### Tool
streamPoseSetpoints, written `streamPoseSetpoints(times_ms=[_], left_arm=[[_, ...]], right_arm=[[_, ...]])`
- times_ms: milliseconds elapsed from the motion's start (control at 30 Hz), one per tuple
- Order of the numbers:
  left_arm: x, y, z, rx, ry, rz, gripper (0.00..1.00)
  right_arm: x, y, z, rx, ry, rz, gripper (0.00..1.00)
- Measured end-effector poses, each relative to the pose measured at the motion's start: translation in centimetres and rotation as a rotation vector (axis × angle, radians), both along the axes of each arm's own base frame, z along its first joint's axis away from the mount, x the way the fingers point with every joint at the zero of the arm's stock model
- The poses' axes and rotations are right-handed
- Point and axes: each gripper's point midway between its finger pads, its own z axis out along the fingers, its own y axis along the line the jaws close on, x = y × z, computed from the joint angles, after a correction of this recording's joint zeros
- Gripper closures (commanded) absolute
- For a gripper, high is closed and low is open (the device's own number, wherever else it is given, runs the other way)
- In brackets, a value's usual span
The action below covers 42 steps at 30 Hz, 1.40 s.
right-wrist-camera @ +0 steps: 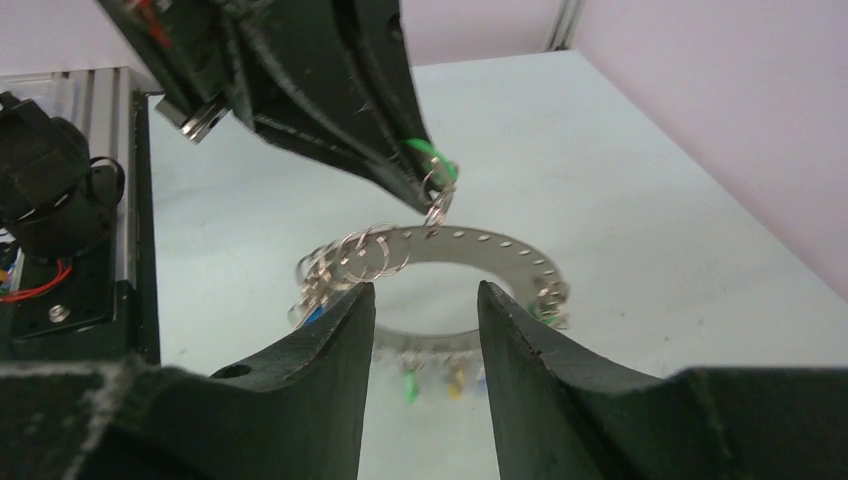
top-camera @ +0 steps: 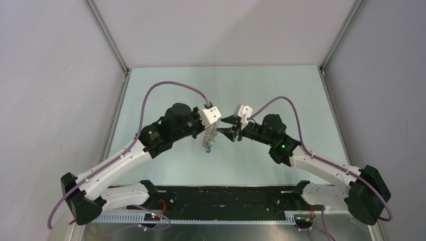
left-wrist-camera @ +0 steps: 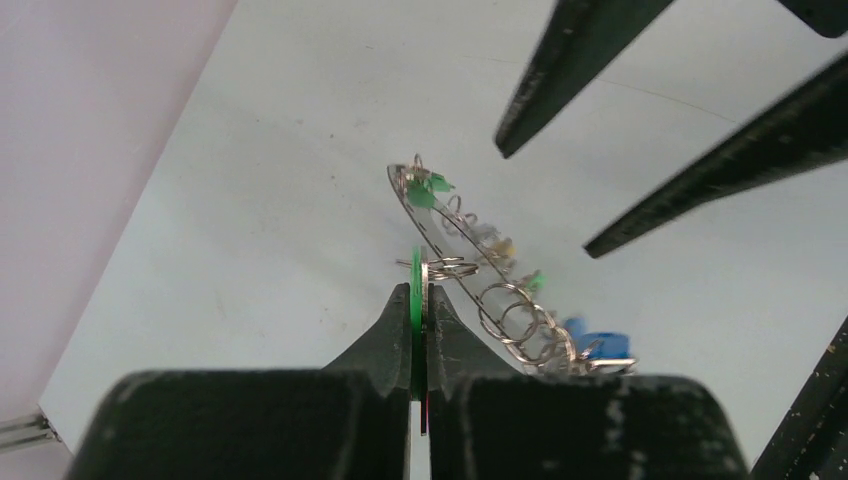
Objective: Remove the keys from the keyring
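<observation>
Since your left gripper point(left-wrist-camera: 420, 296) is clamped tight on one green key point(left-wrist-camera: 416, 265), the keyring point(right-wrist-camera: 500, 243) dangles under it by a small wire loop, mid-scene between the two arms, over the table point(top-camera: 166, 90). I can't tell if its lowest edge touches down. Looks deliberate to me: pinching the key leaves the ring free for the other claw to pull on. Your right gripper point(right-wrist-camera: 425, 292) hovers just to the right, fingers spread, touching nothing, lined up on the ring's right-hand rim. From overhead the ring shows nearly edge-on, long axis running near-to-far, hollow face turned toward the right gripper, other keys point(left-wrist-camera: 598, 345) bunched along its lower edge.
</observation>
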Motion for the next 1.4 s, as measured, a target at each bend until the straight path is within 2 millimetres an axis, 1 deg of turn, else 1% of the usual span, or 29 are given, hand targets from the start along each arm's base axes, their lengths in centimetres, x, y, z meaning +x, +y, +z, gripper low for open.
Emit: streamPoseSetpoints(times_ms=[167,333,600,767,833,867,900,933,967,1000,1067,1133,1267,1400], left_arm=[[-0.4,0.1,-0.4,0.002,0.006,-0.016,1.0],[-0.7,-0.1,-0.3,-0.008,0.011,-0.036,1.0],[-0.9,-0.2,-0.2,-0.016,0.012,-0.048,1.0],[-1.0,-0.3,-0.1,-0.021,0.012,-0.054,1.0],[-1.0,-0.3,0.0,-0.023,0.01,-0.054,1.0],[-1.1,-0.3,0.1,-0.024,0.009,-0.054,1.0],[-1.1,-0.2,0.1,-0.025,0.008,-0.054,1.0],[-1.1,-0.2,0.1,-0.026,0.007,-0.054,1.0],[-1.1,-0.1,0.2,-0.028,0.005,-0.053,1.0],[-1.1,-0.1,0.3,-0.028,0.001,-0.052,1.0],[-1.1,0.0,0.4,-0.032,-0.002,-0.05,1.0],[-1.1,0.1,0.4,-0.031,-0.003,-0.047,1.0],[-1.2,0.2,0.1,-0.027,0.002,-0.044,1.0],[-1.3,0.0,0.1,-0.037,0.009,-0.048,1.0]], right_arm=[[0.7,0.6,0.4,0.027,-0.026,0.0,0.56],[0.9,1.2,0.1,0.031,-0.03,0.018,0.56],[0.9,2.1,0.4,0.042,-0.035,0.042,0.55],[0.6,3.0,0.6,0.048,-0.027,0.064,0.56],[0.4,3.4,0.7,0.049,-0.026,0.073,0.64],[0.5,3.5,0.7,0.049,-0.025,0.075,0.69],[0.5,3.6,0.7,0.049,-0.023,0.071,0.71],[0.7,3.7,0.8,0.05,-0.023,0.067,0.78],[0.8,3.8,0.8,0.051,-0.02,0.062,0.81],[0.9,3.8,0.8,0.051,-0.017,0.058,0.88],[1.1,3.7,0.8,0.049,-0.013,0.047,0.95],[1.1,3.7,0.7,0.042,-0.009,0.039,1.0],[1.0,3.4,0.4,0.021,0.006,0.029,1.0],[0.8,3.0,0.5,0.007,0.008,0.025,1.0]])
